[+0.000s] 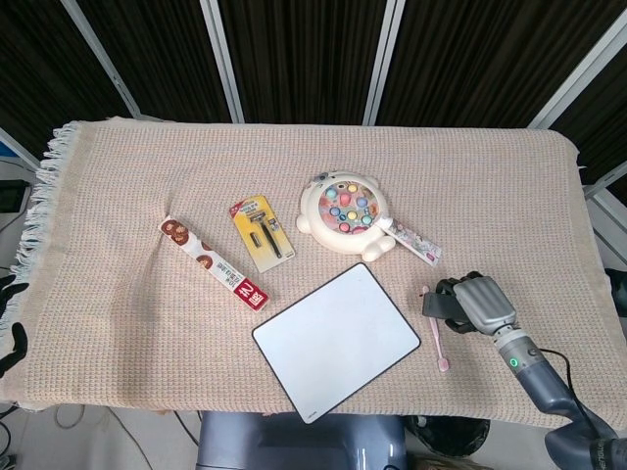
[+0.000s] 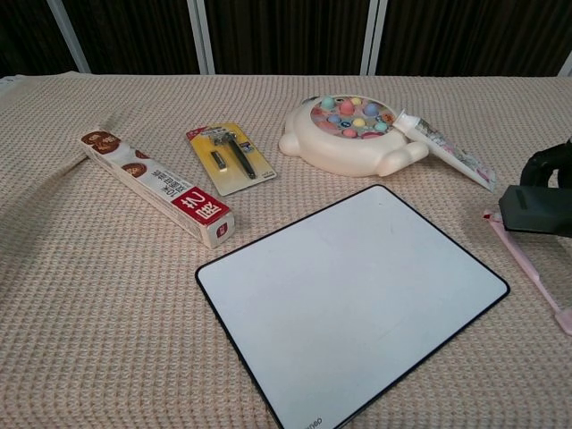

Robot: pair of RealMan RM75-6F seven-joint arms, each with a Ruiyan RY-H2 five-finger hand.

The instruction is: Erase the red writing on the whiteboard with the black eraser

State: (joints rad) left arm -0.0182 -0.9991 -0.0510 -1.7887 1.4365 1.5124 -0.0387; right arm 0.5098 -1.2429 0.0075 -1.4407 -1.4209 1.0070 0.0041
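The whiteboard (image 1: 336, 338) (image 2: 349, 290) lies tilted near the table's front edge, its white face showing no red marks. My right hand (image 1: 477, 304) is off the board, to its right, over the cloth, and grips the black eraser (image 1: 438, 304) (image 2: 534, 212). In the chest view only the eraser and dark fingers (image 2: 545, 165) show at the right edge. My left hand shows only at the head view's left edge.
A cream fishing toy (image 1: 343, 214) sits behind the board, a tube (image 1: 413, 242) beside it. A pink stick (image 1: 435, 335) lies just right of the board. A razor card (image 1: 261, 232) and a long red-and-white box (image 1: 214, 262) lie to the left.
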